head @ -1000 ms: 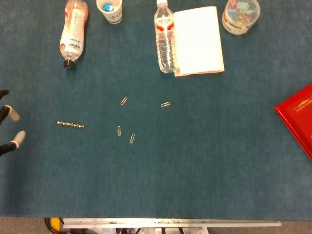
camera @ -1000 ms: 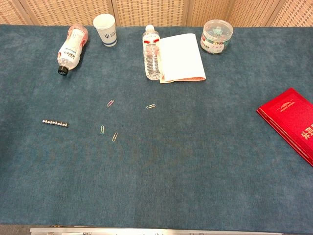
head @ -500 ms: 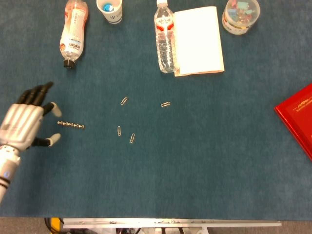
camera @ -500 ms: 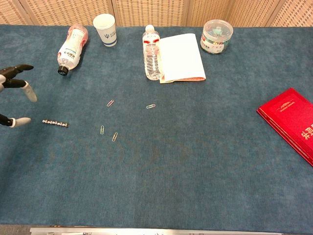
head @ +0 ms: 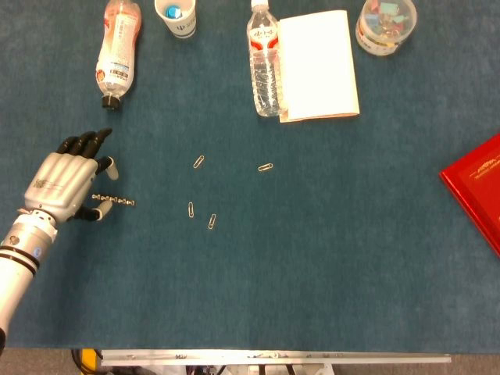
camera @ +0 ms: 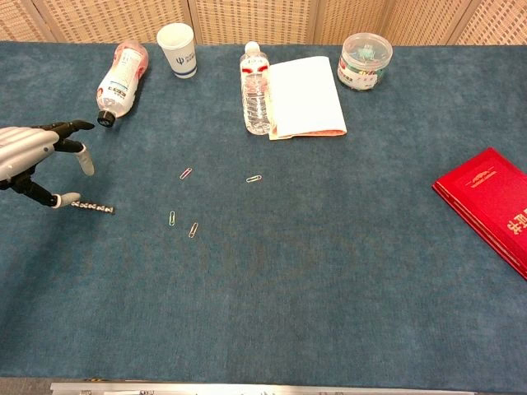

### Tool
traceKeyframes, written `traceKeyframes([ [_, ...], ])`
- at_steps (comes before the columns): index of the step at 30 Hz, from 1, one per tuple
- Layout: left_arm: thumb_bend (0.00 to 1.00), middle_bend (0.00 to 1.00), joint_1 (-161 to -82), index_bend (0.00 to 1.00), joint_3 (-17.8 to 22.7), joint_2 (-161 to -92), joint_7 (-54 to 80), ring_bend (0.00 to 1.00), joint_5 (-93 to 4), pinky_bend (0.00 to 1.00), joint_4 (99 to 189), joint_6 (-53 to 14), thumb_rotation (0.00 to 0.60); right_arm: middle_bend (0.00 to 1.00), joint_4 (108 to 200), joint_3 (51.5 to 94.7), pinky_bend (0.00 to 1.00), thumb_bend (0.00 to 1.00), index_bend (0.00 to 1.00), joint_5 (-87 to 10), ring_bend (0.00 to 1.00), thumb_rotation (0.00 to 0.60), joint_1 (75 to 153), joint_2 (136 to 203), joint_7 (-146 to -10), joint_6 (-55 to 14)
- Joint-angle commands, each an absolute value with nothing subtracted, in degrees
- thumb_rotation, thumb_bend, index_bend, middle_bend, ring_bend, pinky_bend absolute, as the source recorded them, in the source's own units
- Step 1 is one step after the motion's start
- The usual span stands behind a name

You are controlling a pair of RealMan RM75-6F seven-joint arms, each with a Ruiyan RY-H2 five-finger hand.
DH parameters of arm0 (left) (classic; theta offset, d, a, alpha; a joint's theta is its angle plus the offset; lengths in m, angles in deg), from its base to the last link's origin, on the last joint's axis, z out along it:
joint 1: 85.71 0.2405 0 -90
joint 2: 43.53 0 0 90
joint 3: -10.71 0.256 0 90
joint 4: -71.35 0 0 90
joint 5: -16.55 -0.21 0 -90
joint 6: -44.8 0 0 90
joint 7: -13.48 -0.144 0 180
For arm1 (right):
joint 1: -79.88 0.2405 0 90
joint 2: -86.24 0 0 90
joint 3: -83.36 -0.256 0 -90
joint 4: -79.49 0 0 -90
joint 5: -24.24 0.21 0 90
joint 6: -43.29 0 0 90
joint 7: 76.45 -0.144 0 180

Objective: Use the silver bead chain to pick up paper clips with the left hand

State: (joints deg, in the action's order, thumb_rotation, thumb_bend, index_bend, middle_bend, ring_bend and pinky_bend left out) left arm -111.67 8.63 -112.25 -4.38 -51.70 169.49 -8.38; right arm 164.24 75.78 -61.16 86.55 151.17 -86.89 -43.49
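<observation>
Just beyond the thumb tip of the left hand [head: 61, 184], the silver bead chain [head: 114, 201] lies flat on the blue table cover [head: 312, 266], its long axis running straight across the table, one end right at the thumb and the other pointing away toward the paper clips [head: 201, 211]. That hand hovers with fingers [camera: 70, 127] spread apart and holds nothing; whether the thumb touches the chain's near end cannot be told. Further out past the chain's far end, four clips lie scattered well apart.
</observation>
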Motion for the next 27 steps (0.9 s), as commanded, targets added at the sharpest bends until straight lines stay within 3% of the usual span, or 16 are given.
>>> traceKeyframes([
  [1,0.29,0.0,-111.96,0.37,9.33,-113.49,-5.39,0.0,-50.94,0.08,167.9,-8.22,0.6,0.32,164.23,75.79,0.38,0.17,0.39,-61.15,0.26,0.6,86.55,151.17,-86.91,-43.49],
  [27,0.33,0.0,-111.76,0.43,10.8,-119.4,-0.07,0.0,-50.86,0.08,160.05,-8.05,0.6,0.32,164.19,75.96,0.38,0.17,0.39,-61.16,0.26,0.6,86.65,151.36,-86.59,-43.37],
])
